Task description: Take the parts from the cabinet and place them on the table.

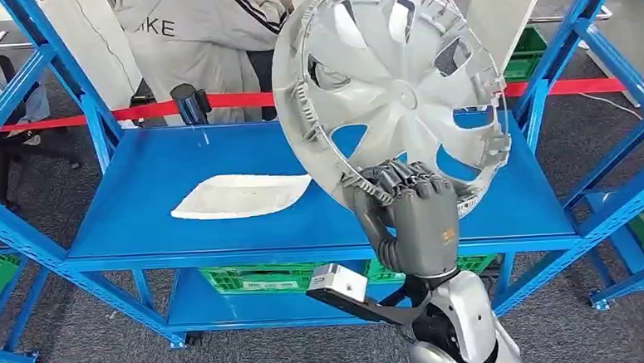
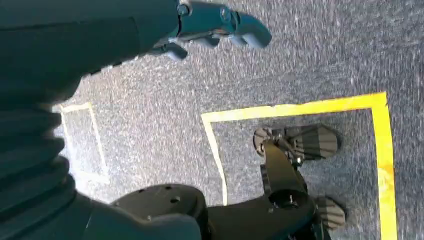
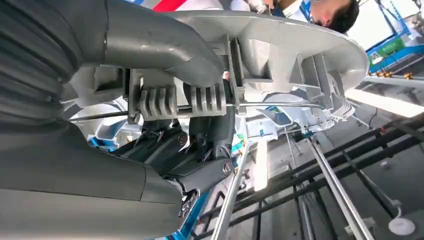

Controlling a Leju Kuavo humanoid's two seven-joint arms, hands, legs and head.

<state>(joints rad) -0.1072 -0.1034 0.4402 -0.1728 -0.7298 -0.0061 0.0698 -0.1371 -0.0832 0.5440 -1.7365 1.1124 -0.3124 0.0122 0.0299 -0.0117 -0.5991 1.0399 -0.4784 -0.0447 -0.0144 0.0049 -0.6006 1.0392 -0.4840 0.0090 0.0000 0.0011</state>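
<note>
Currently the right robot hand (image 1: 410, 218) grips a silver wheel cover (image 1: 389, 86) by its lower rim, fingers curled over the edge, and holds it upright above the blue shelf (image 1: 303, 207) of the cabinet, clear of the shelf surface. The cover's ribbed inner face (clips and wire ring visible) is turned toward the robot; in the right wrist view the thumb (image 3: 160, 50) presses on the rim of the wheel cover (image 3: 280, 35). A white flat part (image 1: 240, 195) lies on the shelf, left of the cover and apart from it. Green crates (image 1: 261, 278) sit on the lower shelf. A person in a grey jacket (image 1: 195, 47) stands behind a red tape barrier. The left robot hand (image 2: 220, 27) hangs over grey carpet, holding nothing, fingers loosely apart.
</note>
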